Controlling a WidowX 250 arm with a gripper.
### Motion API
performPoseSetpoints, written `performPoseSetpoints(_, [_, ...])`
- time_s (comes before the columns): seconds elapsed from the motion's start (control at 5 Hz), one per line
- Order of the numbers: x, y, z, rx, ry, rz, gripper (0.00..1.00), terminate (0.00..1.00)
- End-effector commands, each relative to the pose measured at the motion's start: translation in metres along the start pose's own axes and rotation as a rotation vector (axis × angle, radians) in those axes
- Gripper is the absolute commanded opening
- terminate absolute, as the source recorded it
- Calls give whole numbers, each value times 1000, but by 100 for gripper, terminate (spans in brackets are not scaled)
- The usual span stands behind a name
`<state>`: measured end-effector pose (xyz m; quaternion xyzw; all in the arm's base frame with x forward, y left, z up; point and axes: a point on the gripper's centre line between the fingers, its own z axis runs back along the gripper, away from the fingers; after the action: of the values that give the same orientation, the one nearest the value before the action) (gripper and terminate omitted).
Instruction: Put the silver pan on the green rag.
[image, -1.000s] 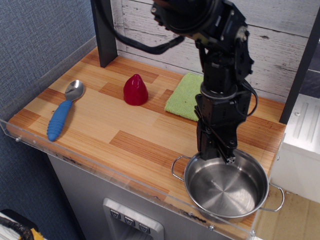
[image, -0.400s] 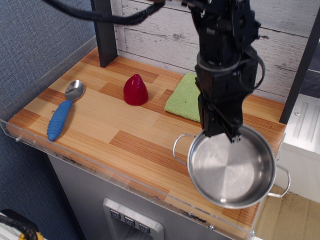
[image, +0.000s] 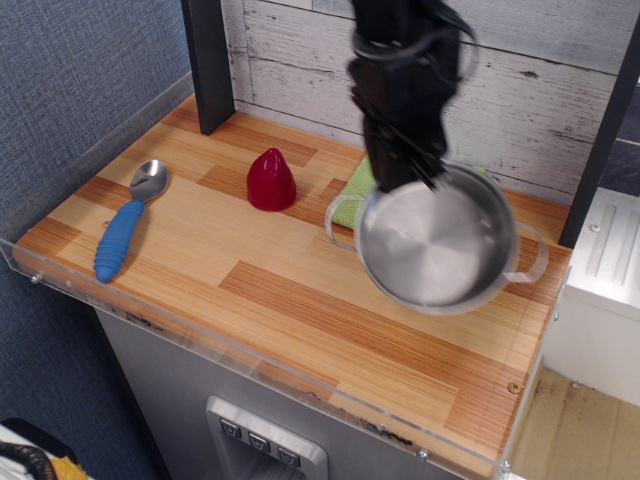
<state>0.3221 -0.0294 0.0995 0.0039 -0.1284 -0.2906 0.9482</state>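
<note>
The silver pan (image: 437, 243) hangs tilted in the air, its open side facing the camera, above the right half of the wooden table. My gripper (image: 405, 175) is shut on the pan's far rim and holds it up. The green rag (image: 352, 198) lies flat at the back of the table, mostly hidden behind the pan and my arm; only its left edge shows. The pan's left wire handle overlaps the rag's visible edge in the picture.
A red cone-shaped object (image: 271, 179) stands left of the rag. A blue-handled metal spoon (image: 128, 226) lies at the far left. A dark post (image: 210, 62) stands at the back left. A clear plastic rim (image: 250, 351) edges the table front.
The pan went from resting at the front right corner to being lifted, tilted and carried back and left toward the rag, with my gripper on its rim throughout.
</note>
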Motion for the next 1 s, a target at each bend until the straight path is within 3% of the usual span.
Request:
performPoseSetpoints(0.0, [-7,42,-4,-13,-54,146,0,0])
performPoseSetpoints(0.2, [-1,54,-12,-46,-90,198,0,0])
performPoseSetpoints(0.6, [24,63,-8,-51,-148,210,0,0])
performPoseSetpoints(0.8, [27,64,-11,-54,-141,213,0,0])
